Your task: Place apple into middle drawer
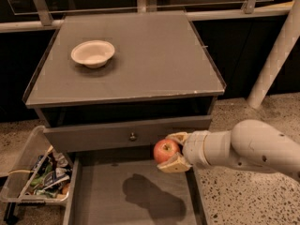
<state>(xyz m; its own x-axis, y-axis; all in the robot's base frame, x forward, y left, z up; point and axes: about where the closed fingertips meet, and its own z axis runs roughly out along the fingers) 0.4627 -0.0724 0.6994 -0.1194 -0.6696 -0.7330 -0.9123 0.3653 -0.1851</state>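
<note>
**Apple held in hand above the open middle drawer**

The hand (169,151) comes in from the right on a thick pale arm (243,149). It sits just in front of the cabinet, below the tabletop (154,64) edge. Its two tan fingers (177,137) are closed around the apple (165,150), one above and one below, spread only as wide as the fruit. The apple is red with a small pale patch and faces left, clear of the hand's wrist.

The apple is in the air and rests on nothing. It hangs over the right rear part of the middle drawer (98,186), which is pulled out toward the camera with its flat grey floor showing. A dark shadow (152,198) of hand and fruit lies on that floor, left of and below the apple.

Just behind the apple is the closed grey drawer front (93,136) with a small round knob (132,136). The knob is left of the apple and near it, not touching.

A white bowl (93,53) stands upright on the back left of the tabletop, well apart from the hand.

A clear bin (21,170) of mixed packets sits on the speckled floor (243,205), just left of the open drawer. A white pole (276,55) leans at the far right. A metal rail (140,20) runs behind the cabinet.
</note>
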